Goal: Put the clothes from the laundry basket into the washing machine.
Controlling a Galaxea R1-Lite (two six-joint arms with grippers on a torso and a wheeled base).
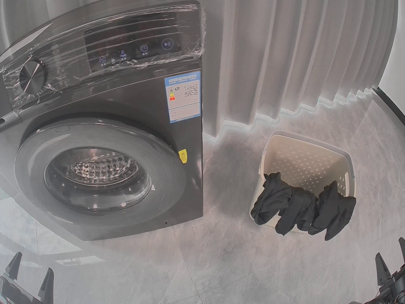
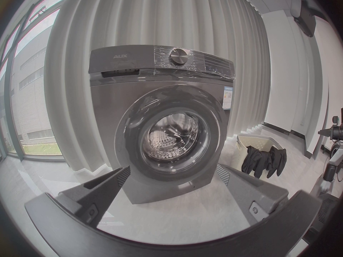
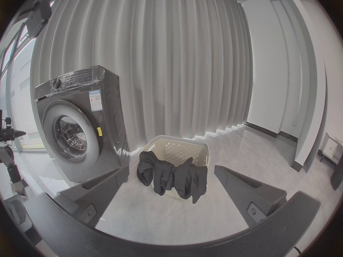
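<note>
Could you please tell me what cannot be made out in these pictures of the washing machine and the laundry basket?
- Head view: the laundry basket's bottom, hidden behind the black clothes draped over its near rim.
- Every view: how many garments the clothes are; their dark folds merge.
- Head view: the left gripper and right gripper, cut off by the lower edge below their fingers.
- Wrist views: the print on the washing machine's label, too small.

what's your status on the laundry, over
Left claw open, empty; right claw open, empty. Black clothes draped over near rim of basket. Washer door shut, blocks loading.
</note>
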